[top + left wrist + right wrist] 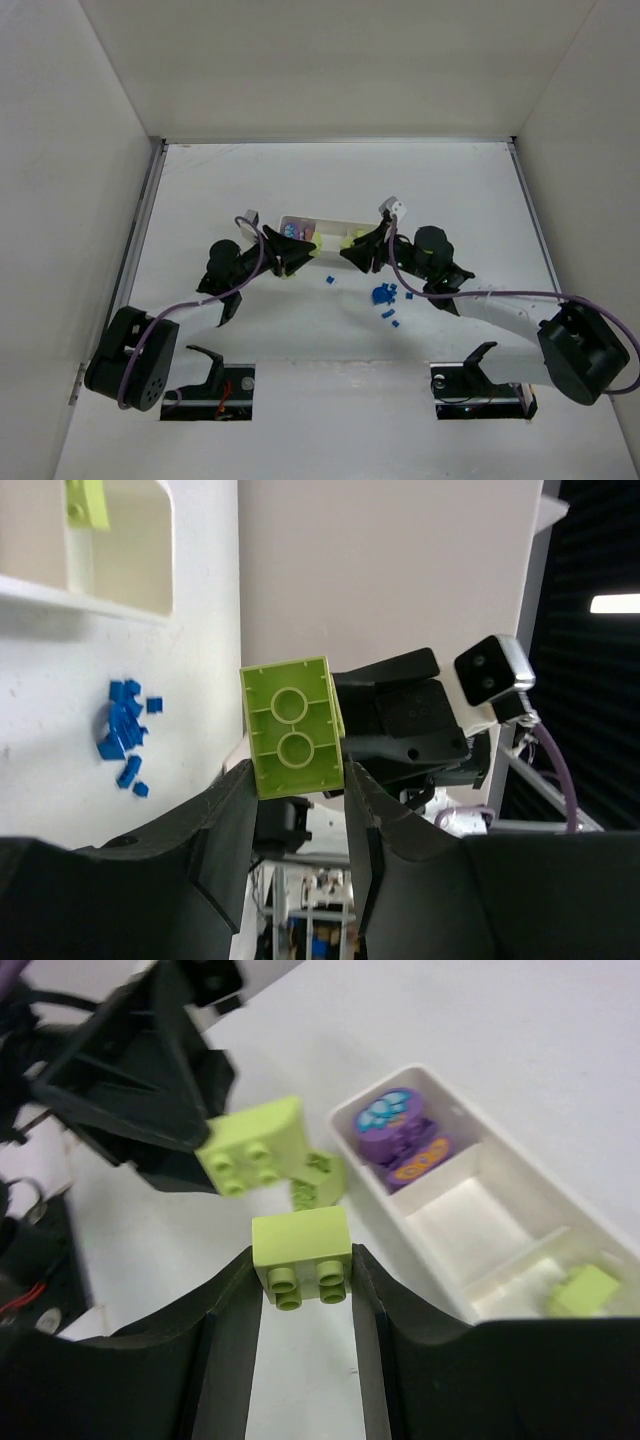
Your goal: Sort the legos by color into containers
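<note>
Left arm (135, 358) & right arm (575, 350): blk round joints, white links btwn. Purple cable (530, 294) along ea. Left hand (297, 775) & right hand (302, 1260): matte blk wedge fingers. White camera box (490, 670), dark lens.

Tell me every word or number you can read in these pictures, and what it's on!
No words or numbers can be read in any view.
Purple lego in the white tray: blue and orange printed marks on top, too blurred to read.
Yellow-green lego nearest the right wrist camera: plain, no writing.
</note>
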Controlling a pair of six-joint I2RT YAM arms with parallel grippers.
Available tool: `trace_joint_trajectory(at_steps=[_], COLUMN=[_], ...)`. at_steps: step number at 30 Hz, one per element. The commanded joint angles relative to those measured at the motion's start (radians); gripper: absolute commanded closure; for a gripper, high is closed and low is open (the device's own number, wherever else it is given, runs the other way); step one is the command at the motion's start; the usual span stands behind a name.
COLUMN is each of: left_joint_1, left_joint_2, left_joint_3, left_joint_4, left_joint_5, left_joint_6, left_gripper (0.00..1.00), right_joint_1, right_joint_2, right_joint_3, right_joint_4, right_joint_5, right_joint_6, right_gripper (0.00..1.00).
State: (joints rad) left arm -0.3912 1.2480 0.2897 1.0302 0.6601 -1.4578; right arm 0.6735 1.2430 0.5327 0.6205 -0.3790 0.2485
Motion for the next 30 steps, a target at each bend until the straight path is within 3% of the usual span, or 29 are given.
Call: trace_joint_trajectory(at_steps=[1,12,19,23,30], left_joint_1=[0.054,-0.013,-0.083,-0.113,-0.157], left_joint_2=[-0.041,-0.025,0.016,0.037,0.091], left_joint_3=[-0.030,-0.003,0.049,0.086,0.176], left_joint_4=[0.054,0.027,-0.016,-0.054,-0.137], left_joint_5=[0.009,-0.046,-0.120,-0.157,-0.224], left_joint_6=[0.031,0.091,0.163,0.209,0.301], left_gripper=[0.87,0.86,0.86,0.86,0.86], right_joint_1=[-0.030,-0.081,-0.090,-0.087,-0.114], right_joint_2=[-0.014,0.110,0.222,0.194,0.067], right_joint_3=[0.001,0.069,0.141,0.128,0.076], right_joint_4=[0.042,-0.028,-0.111,-0.100,-0.099], right_joint_5=[0.057,0.373,0.453,0.477,0.554], right_joint_6=[0.018,0.018,0.029,0.029,0.050], right_gripper=[0.68,0.64,0.57,0.37,0.34])
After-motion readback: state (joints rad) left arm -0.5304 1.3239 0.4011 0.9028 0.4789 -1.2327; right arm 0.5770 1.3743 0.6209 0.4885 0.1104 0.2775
